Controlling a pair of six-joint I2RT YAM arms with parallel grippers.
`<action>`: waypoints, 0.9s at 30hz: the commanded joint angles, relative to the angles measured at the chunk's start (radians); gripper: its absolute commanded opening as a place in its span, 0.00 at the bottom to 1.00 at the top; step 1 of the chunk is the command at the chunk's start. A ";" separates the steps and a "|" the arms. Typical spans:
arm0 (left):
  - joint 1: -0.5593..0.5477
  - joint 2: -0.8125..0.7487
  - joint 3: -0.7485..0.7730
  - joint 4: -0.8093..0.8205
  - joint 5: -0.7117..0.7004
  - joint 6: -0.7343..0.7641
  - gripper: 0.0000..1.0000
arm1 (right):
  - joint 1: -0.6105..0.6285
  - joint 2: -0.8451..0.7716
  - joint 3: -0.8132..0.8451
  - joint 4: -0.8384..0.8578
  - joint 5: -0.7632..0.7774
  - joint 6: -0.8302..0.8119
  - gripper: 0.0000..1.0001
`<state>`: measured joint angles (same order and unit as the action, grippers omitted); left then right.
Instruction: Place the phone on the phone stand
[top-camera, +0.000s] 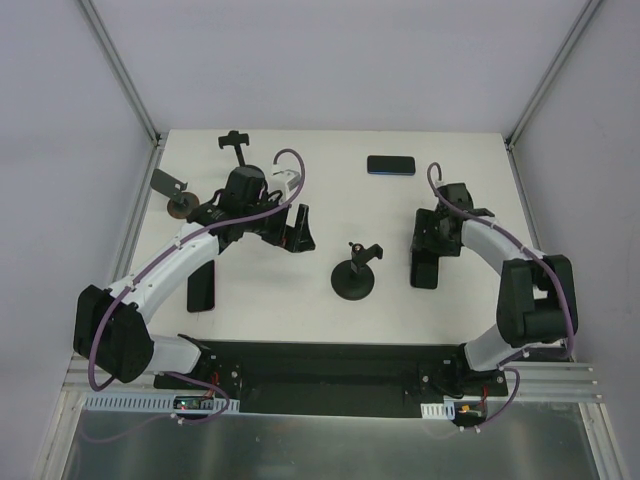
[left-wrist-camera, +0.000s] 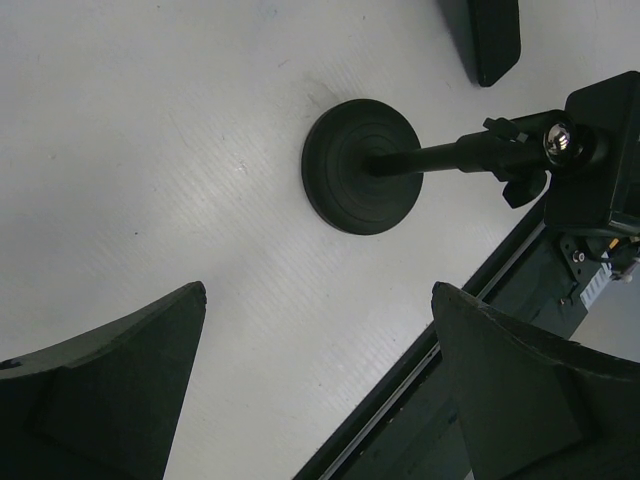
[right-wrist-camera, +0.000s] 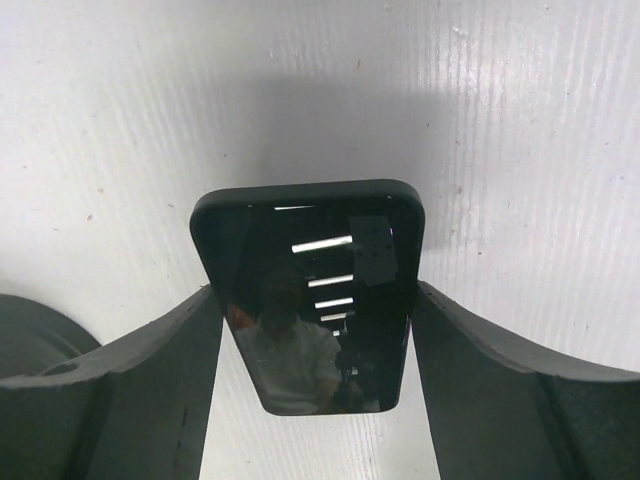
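The pick-up step is in hand. The phone (top-camera: 424, 272) is held tilted off the tabletop (top-camera: 300, 320), right of the phone stand (top-camera: 352, 275), and is straddled by the right pincer (right-wrist-camera: 315, 292). It is clamped. The left pincer (left-wrist-camera: 318, 287) is held apart, empty. Next, a level lift toward the stand's cradle is judged necessary.

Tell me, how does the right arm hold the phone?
By its long edges, from straight above: the phone is tilted up off the table, and its narrow width is clamped in the right pincer.
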<state>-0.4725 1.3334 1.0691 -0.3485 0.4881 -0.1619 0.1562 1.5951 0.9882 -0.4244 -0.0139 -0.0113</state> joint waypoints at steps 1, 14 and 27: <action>-0.011 -0.008 0.025 0.008 -0.017 0.030 0.94 | 0.005 -0.119 -0.066 0.142 -0.021 0.004 0.13; -0.014 -0.007 0.029 0.011 -0.006 0.030 0.93 | 0.006 -0.366 -0.295 0.358 -0.034 -0.021 0.06; -0.015 -0.074 -0.017 0.074 -0.037 0.053 0.92 | 0.008 -0.624 -0.307 0.342 -0.032 -0.053 0.01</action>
<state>-0.4789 1.3209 1.0664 -0.3283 0.4625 -0.1375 0.1577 1.0195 0.6403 -0.1383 -0.0349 -0.0395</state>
